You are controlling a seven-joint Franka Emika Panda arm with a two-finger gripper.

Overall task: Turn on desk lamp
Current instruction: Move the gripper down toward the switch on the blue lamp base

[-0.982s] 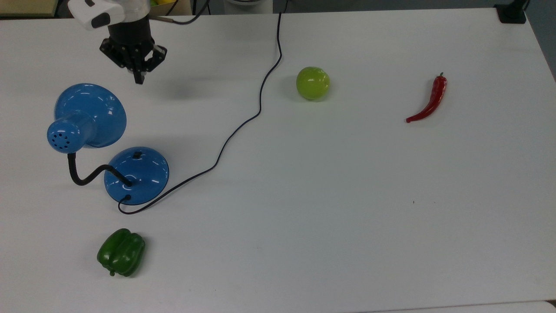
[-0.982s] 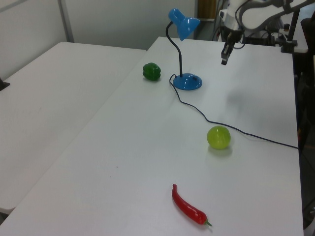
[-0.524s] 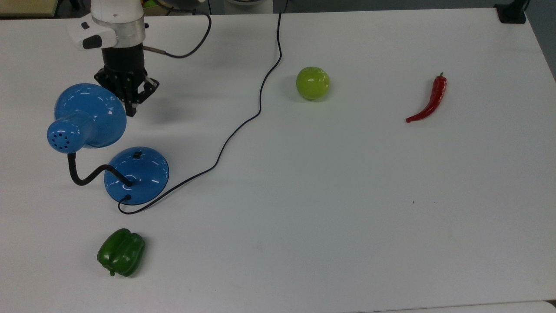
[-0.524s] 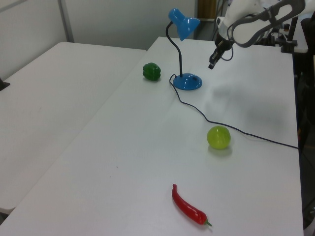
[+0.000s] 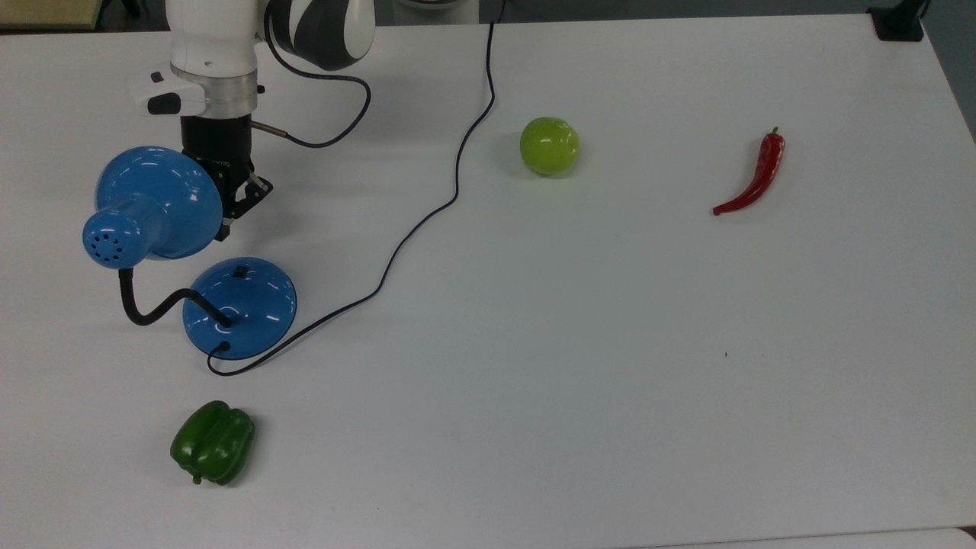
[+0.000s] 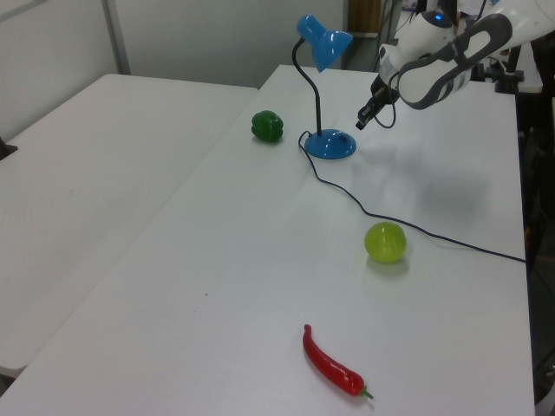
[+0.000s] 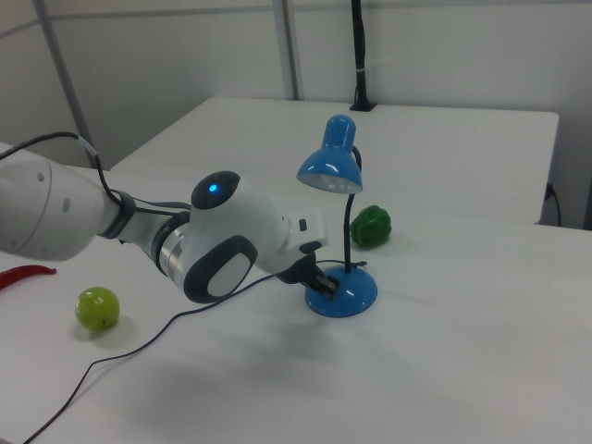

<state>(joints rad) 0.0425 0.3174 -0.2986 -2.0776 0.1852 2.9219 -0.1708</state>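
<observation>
Gripper beside lamp base, switch not pressed

Gripper (image 6: 363, 120) hangs just above the table, close to the base (image 6: 330, 145) of the desk lamp (image 5: 156, 204). In the left view its black tip points down toward the base's right edge with a gap visible between them. In the top view the gripper (image 5: 226, 229) is partly tucked behind the blue shade (image 5: 158, 200), just above the base (image 5: 240, 306) in the picture. The fingers are together. In the right view the gripper (image 7: 324, 280) sits low, right beside the base (image 7: 342, 295), with the bulky white arm (image 7: 227, 245) stretching off to the right view's left.

Lamp stands upright near the top view's left edge of the white table (image 5: 610, 343). Black gooseneck (image 5: 152, 309) curves from the base up to the shade. Small black switch (image 5: 240, 271) sits on the dome of the base, on the side facing the gripper. Black cord (image 5: 427, 217) leaves the base, loops, and runs across the table to its far edge.

Other items on the table: green bell pepper (image 5: 213, 442) below the lamp in the top view, near but apart from the base; yellow-green round fruit (image 5: 549, 145) well to the top view's right of the cord; red chili (image 5: 753, 177) further right, well apart from everything.
</observation>
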